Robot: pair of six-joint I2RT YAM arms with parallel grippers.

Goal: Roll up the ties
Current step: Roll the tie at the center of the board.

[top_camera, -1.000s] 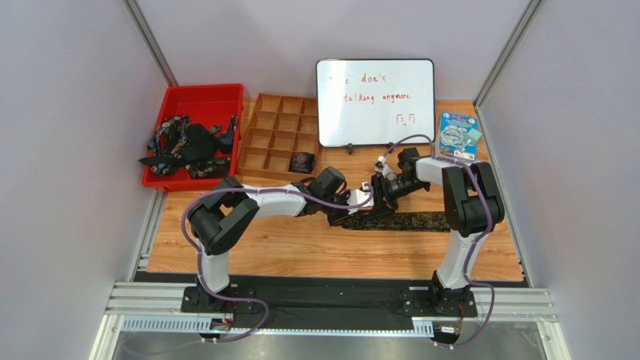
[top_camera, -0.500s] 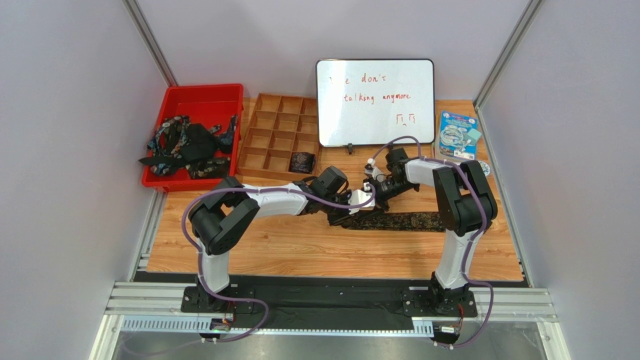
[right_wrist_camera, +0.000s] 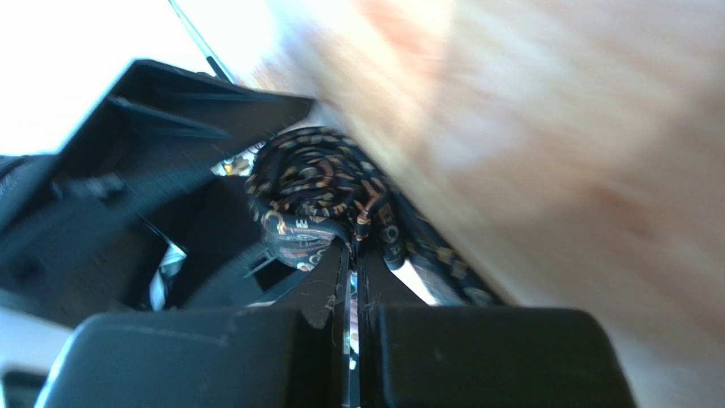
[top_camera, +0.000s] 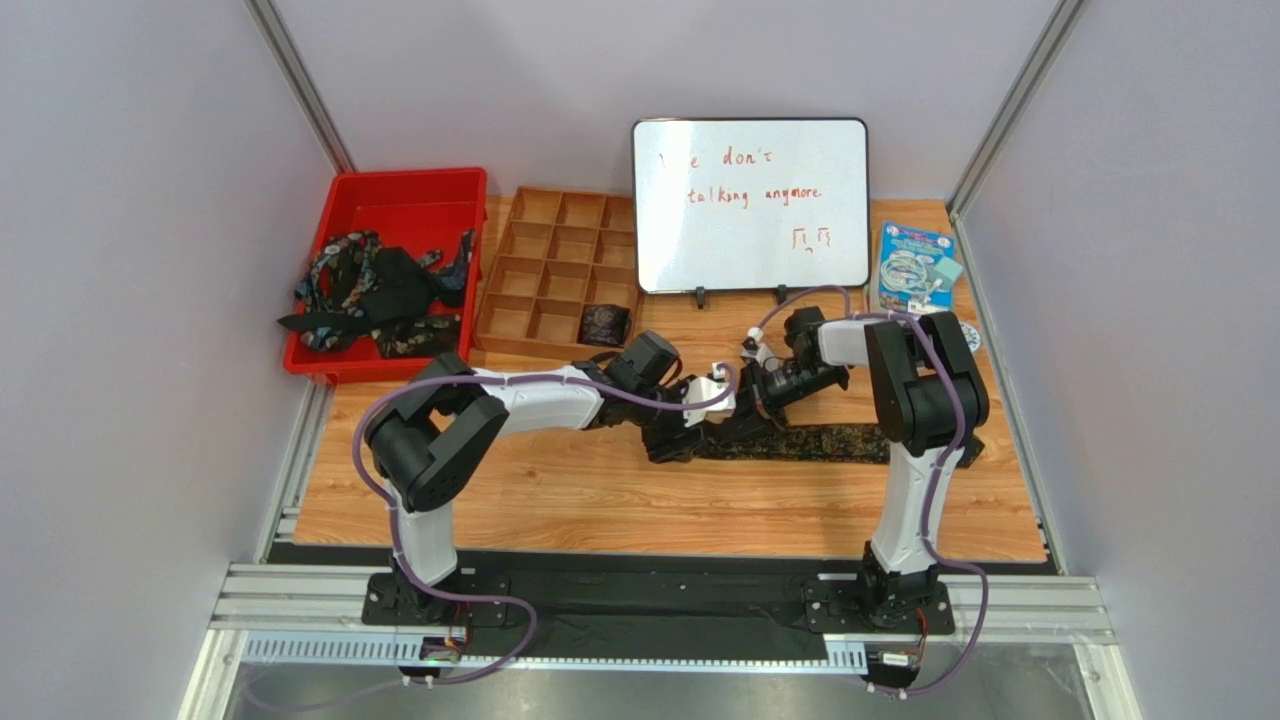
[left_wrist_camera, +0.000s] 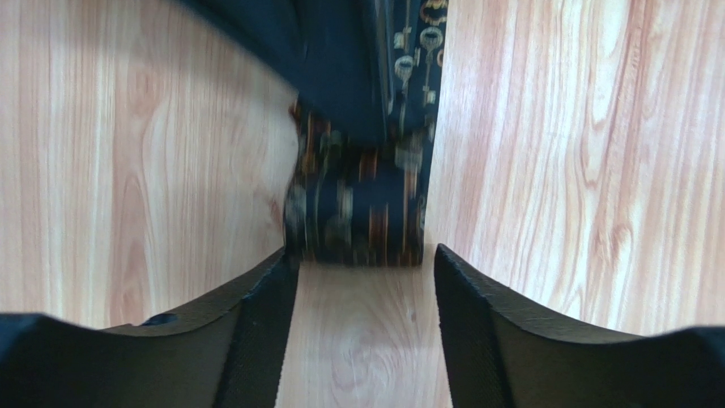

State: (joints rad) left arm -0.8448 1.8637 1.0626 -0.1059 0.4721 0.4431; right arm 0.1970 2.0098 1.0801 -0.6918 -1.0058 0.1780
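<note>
- At table (top_camera: 601, 510) centre: tie (top_camera: 812, 443) partly rolled; left gripper (left_wrist_camera: 366, 259) jaws apart, right gripper (right_wrist_camera: 353, 251) closed at its roll.
- One coil (top_camera: 606, 324) sits in tray (top_camera: 549, 248); ties (top_camera: 368, 285) in bin (top_camera: 398, 177) unrolled.

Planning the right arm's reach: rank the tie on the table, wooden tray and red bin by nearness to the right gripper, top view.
1. The tie, at the right gripper.
2. The wooden tray, back left.
3. The red bin, far left.
</note>
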